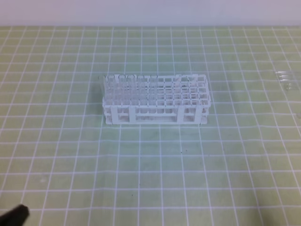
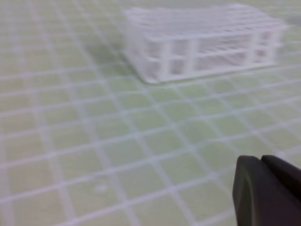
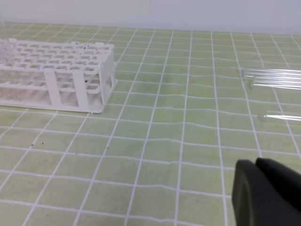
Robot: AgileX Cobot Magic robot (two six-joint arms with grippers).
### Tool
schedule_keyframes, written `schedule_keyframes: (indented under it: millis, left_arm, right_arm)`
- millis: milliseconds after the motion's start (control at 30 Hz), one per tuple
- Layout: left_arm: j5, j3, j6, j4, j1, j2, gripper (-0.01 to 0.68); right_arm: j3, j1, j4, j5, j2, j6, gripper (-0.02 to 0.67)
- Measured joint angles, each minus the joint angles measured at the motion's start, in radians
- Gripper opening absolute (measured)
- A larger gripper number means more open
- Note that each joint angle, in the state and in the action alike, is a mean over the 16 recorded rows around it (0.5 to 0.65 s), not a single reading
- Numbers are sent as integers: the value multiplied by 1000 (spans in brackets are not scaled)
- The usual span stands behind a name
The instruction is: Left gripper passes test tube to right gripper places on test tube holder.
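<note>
I hold the left gripper [image 2: 263,162] and right gripper [image 3: 257,165] fully closed and empty; several test tubes stand in the test tube holder, and the others lie on the bench [image 1: 150,179], well apart from it, awaiting pickup.

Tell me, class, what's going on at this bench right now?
Nothing is being handled yet. The white rack stands in the middle of the green grid mat, and several clear tubes can be seen in its left part. Several other tubes lie on the mat off to the right. Both grippers, left and right, are shut, hold nothing and sit low near the mat, well clear of rack and tubes.
</note>
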State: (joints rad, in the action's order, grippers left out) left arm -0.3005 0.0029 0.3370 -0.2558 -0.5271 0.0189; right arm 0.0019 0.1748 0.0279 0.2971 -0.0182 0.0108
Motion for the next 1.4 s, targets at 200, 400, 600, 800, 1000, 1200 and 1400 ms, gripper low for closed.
schedule_keyframes:
  millis: [200,400,600,800,1000,1200,1400]
  left_arm:
    - [56,0,3,-30,152,-2,-2]
    - [113,0,9,-34,308,-13,-2]
    - [139,1,16,-18,371,-26,-2]
    - [124,2,-4,15,380,-36,-2]
    - [96,6,-140,139,380,-36,-2]
    - [46,11,-294,269,380,-40,-2]
    - [3,12,-391,339,380,-40,-2]
  right_arm:
    - [0,0,0,0,0,0,-16]
    - [0,0,1,0,0,-1,-16]
    - [0,0,2,-1,0,-2,-16]
    - [0,0,5,-2,1,-2,-16]
    - [0,0,7,-2,1,-2,-16]
    - [0,0,14,-2,2,-2,-16]
    - [0,0,23,-2,2,-2,-16]
